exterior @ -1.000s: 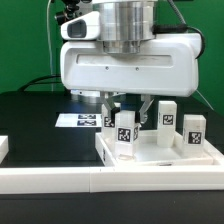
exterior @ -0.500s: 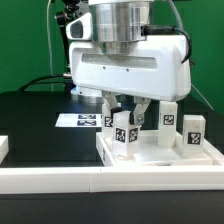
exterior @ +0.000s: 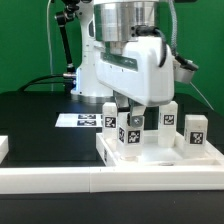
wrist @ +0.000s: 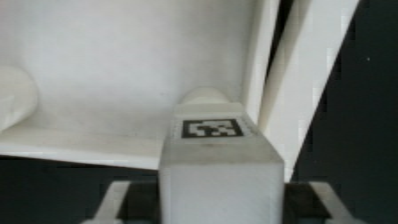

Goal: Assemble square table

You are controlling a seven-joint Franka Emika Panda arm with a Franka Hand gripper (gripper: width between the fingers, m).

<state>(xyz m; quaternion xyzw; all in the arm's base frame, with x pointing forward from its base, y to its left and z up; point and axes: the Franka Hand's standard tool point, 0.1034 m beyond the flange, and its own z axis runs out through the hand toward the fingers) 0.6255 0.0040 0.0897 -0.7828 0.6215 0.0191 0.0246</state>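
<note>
The white square table top (exterior: 160, 168) lies at the front right, its raised rim up. My gripper (exterior: 131, 112) hangs over its near left part, shut on an upright white leg (exterior: 127, 132) with a tag facing front. The leg's lower end is inside the rim; I cannot tell whether it touches the floor. Three more legs stand on the top: one behind the held leg (exterior: 109, 116), one at the middle back (exterior: 168, 116), one at the right (exterior: 194, 131). In the wrist view the held leg (wrist: 217, 150) fills the gap of the gripper (wrist: 219, 200), with the top's floor (wrist: 125, 90) and rim (wrist: 311, 60) beyond.
The marker board (exterior: 76, 120) lies flat on the black table behind the top's left corner. A long white rail (exterior: 90, 183) runs along the front edge. A white block (exterior: 4, 147) sits at the exterior view's left edge. Green backdrop behind.
The gripper's hand has turned about its vertical axis, its broad face swinging away from the camera. The held leg stays at about the same spot over the top.
</note>
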